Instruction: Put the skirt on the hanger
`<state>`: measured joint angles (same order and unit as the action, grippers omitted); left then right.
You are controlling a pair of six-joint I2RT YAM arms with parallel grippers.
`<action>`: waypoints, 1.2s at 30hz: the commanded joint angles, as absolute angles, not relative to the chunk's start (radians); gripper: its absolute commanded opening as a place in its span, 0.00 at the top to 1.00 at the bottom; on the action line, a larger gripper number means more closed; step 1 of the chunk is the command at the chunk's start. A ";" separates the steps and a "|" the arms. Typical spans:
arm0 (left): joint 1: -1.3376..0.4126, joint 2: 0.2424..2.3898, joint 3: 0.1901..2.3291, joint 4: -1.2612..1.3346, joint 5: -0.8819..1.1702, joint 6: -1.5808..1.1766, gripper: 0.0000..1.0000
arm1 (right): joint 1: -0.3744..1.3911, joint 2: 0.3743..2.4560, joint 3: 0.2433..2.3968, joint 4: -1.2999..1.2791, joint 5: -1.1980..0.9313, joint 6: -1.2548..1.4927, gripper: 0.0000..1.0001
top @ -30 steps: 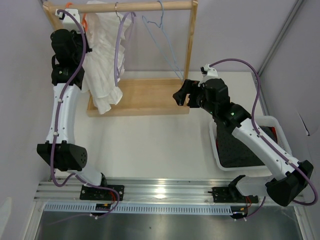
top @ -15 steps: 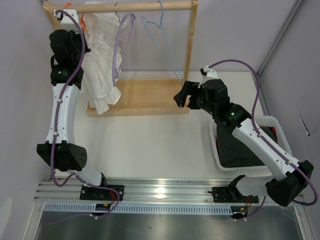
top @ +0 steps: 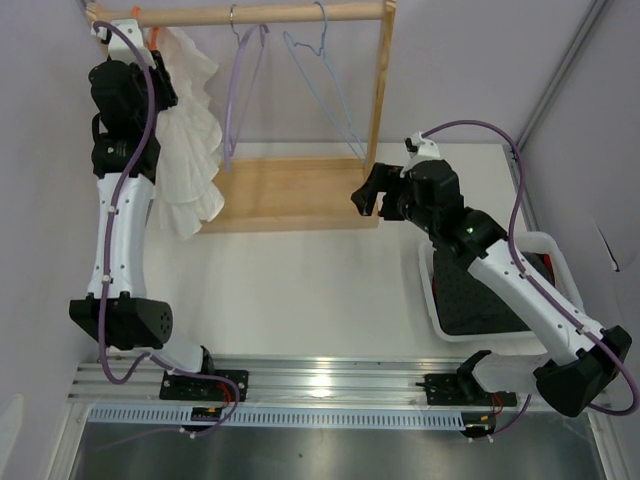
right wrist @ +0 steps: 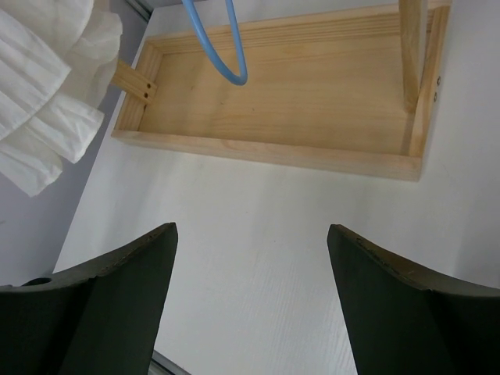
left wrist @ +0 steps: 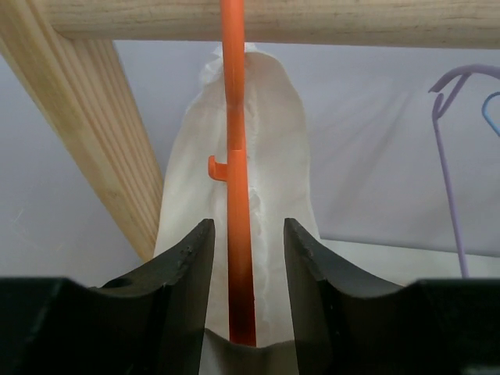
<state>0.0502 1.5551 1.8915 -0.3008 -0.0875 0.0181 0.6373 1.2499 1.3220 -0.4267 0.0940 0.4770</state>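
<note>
The white skirt (top: 190, 150) hangs on the orange hanger (top: 160, 38) at the left end of the wooden rail (top: 280, 13), its ruffled hem falling over the rack base's left edge. In the left wrist view the orange hanger (left wrist: 237, 195) runs straight down from the rail between the jaws of my left gripper (left wrist: 248, 226), with the skirt (left wrist: 277, 141) behind it. A gap shows on each side of the hanger, so the gripper is open around it. My right gripper (right wrist: 251, 228) stands wide open and empty above the table, near the rack's right post (top: 378, 90).
A purple hanger (top: 240, 90) and a light blue wire hanger (top: 320, 70) hang on the same rail. The rack's wooden base tray (top: 290, 195) lies below. A white bin (top: 545, 245) holding dark cloth sits at the right under my right arm.
My left arm has moved slightly to the left, and the skirt swung left with it. The left jaws were shut on the hanger and have now parted. The right arm barely moved.
</note>
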 commanded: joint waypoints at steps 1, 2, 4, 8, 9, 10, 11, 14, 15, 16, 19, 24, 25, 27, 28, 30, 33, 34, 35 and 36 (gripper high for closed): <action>0.060 1.490 1.927 -0.319 -0.052 -0.032 0.53 | 0.637 1.212 1.327 -0.433 0.113 0.479 0.16; 0.061 1.477 1.925 -0.324 -0.043 -0.034 0.53 | 0.634 1.210 1.325 -0.433 0.117 0.477 0.15; 0.060 1.465 1.925 -0.328 -0.034 -0.043 0.51 | 0.634 1.206 1.325 -0.437 0.120 0.476 0.15; 0.060 1.434 1.937 -0.356 -0.008 -0.060 0.46 | 0.635 1.207 1.327 -0.442 0.118 0.474 0.15; 0.060 1.430 1.956 -0.373 -0.008 -0.061 0.44 | 0.635 1.206 1.327 -0.443 0.121 0.474 0.15; 0.061 1.430 1.982 -0.415 0.018 -0.063 0.43 | 0.635 1.203 1.327 -0.448 0.123 0.474 0.15; 0.060 1.430 1.996 -0.435 0.021 -0.064 0.43 | 0.635 1.201 1.328 -0.448 0.124 0.474 0.15; 0.060 1.405 2.005 -0.477 0.032 -0.075 0.42 | 0.635 1.201 1.335 -0.459 0.132 0.472 0.15; 0.061 1.398 1.999 -0.486 0.032 -0.083 0.41 | 0.635 1.203 1.336 -0.462 0.133 0.471 0.15; 0.060 1.381 1.994 -0.495 0.034 -0.087 0.41 | 0.635 1.203 1.338 -0.465 0.133 0.472 0.15; 0.060 1.335 1.959 -0.523 0.044 -0.115 0.41 | 0.634 1.201 1.344 -0.488 0.133 0.469 0.15; 0.058 1.215 1.823 -0.511 0.115 -0.172 0.40 | 0.632 1.177 1.358 -0.564 0.182 0.472 0.14; 0.058 1.195 1.807 -0.515 0.120 -0.181 0.41 | 0.632 1.170 1.356 -0.580 0.198 0.472 0.14; 0.057 1.137 1.737 -0.514 0.179 -0.212 0.41 | 0.630 1.152 1.344 -0.635 0.245 0.474 0.14; 0.046 1.115 1.714 -0.515 0.189 -0.224 0.41 | 0.630 1.146 1.338 -0.656 0.264 0.485 0.14; 0.029 1.036 1.593 -0.499 0.228 -0.247 0.42 | 0.627 1.118 1.315 -0.713 0.313 0.497 0.14; 0.011 0.913 1.404 -0.473 0.241 -0.287 0.42 | 0.621 1.065 1.247 -0.762 0.340 0.531 0.14; 0.011 0.884 1.366 -0.451 0.259 -0.302 0.42 | 0.620 1.049 1.211 -0.768 0.344 0.540 0.14; -0.020 0.858 1.271 -0.448 0.276 -0.322 0.43 | 0.620 1.034 1.192 -0.776 0.341 0.560 0.14; -0.031 0.818 1.240 -0.449 0.300 -0.328 0.43 | 0.617 1.005 1.172 -0.775 0.330 0.567 0.13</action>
